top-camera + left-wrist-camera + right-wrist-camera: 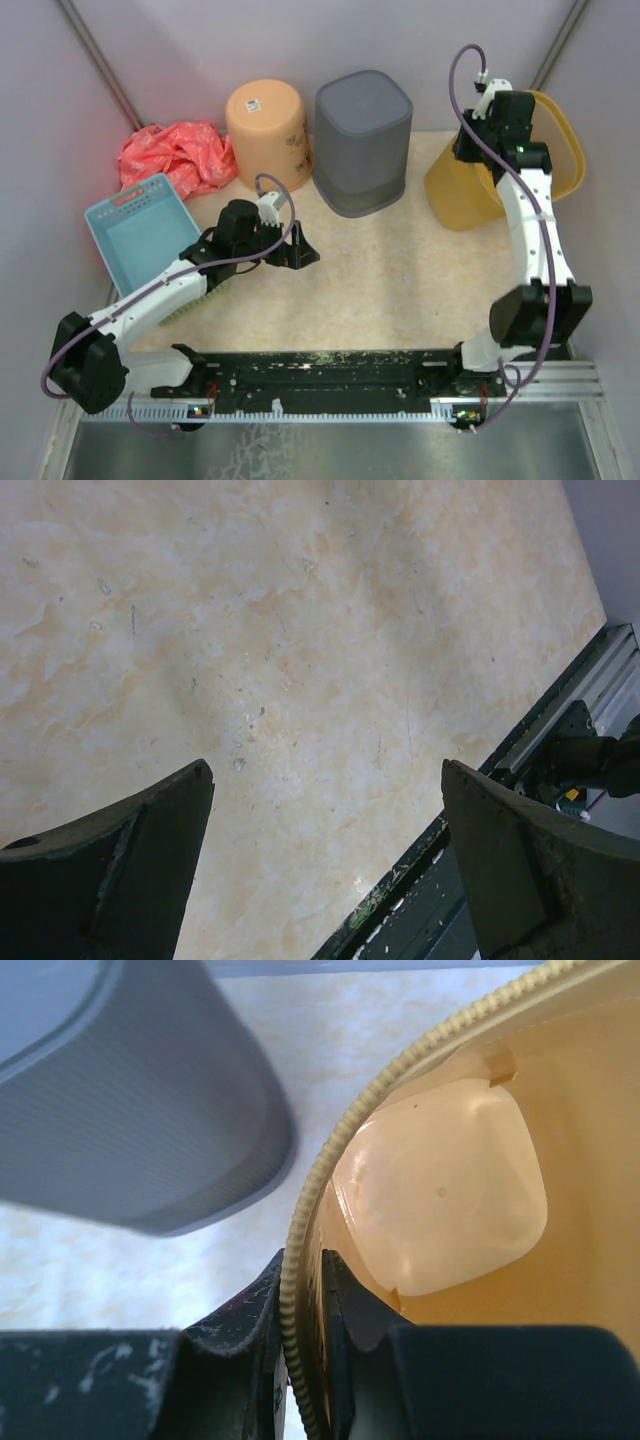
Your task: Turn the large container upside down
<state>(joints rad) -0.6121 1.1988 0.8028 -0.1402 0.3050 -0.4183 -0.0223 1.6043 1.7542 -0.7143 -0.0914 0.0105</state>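
Yellow plastic, ribbed along its edge, is pinched between the two fingers of the right gripper (305, 1280): one finger sits outside the wall and one inside, the jaws closed down to just the thickness of that rim. The yellow container (465, 195) it holds is at about two o'clock on the table (400, 290), leaning over with its mouth tipped towards the right-hand wall, neither upright nor inverted as far as I can judge. That thin hold worries me most. A grip on one spot of a ribbed rim lets the tub swing like a bucket on a handle, and as the wrist rolls it further the weight could pull the rim out of the fingers and drop it back. The grey bin (362, 140) stands just beside it at nine o'clock, so a wide swing of the base could knock it. The wall is close at three o'clock, where the mouth might catch. Over at eight o'clock the left gripper (295, 250) hangs above bare tabletop, jaws spread wide and holding nothing. It is well apart from the tub, so it offers no support if the tub slips.
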